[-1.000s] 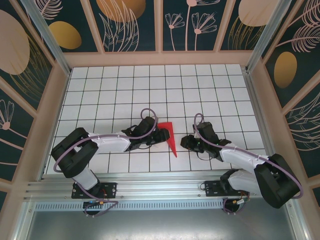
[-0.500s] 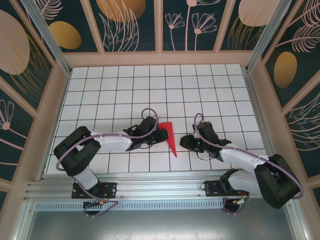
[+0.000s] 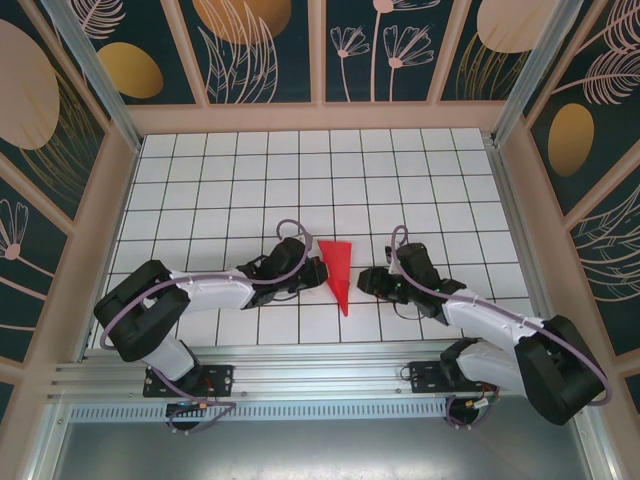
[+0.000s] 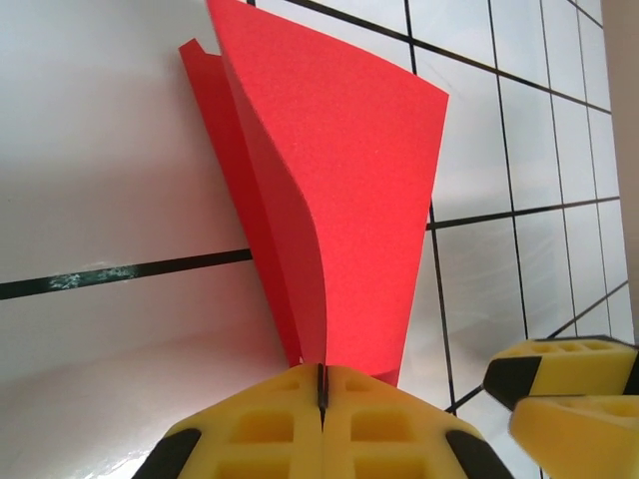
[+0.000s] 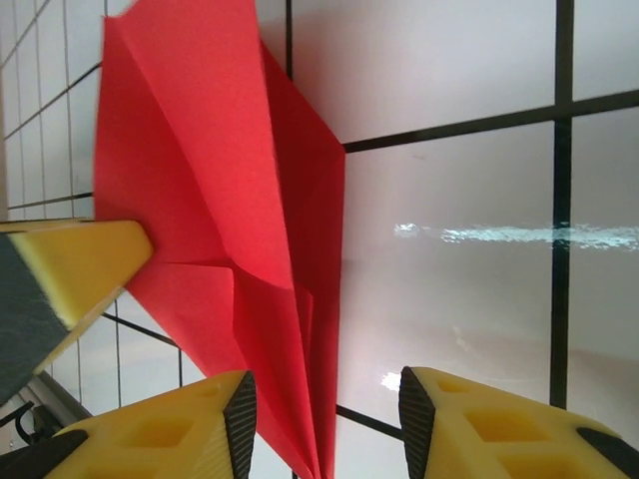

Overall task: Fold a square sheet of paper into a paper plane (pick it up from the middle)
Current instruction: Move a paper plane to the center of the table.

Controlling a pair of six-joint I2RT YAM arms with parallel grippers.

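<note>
- Left fingers [image 4: 262,427] clenched on the plane [image 4: 339,180] at its fold, pinching the layers together above the worktop [image 4: 100,150]
- Right fingers [image 5: 489,424] released, straddling its narrow end, probably to regrip

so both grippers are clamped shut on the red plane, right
Not quite. The left gripper is shut on the plane, but the right gripper is open, its jaws standing apart with the plane's narrow end in the gap. The right wrist view shows it.
</note>
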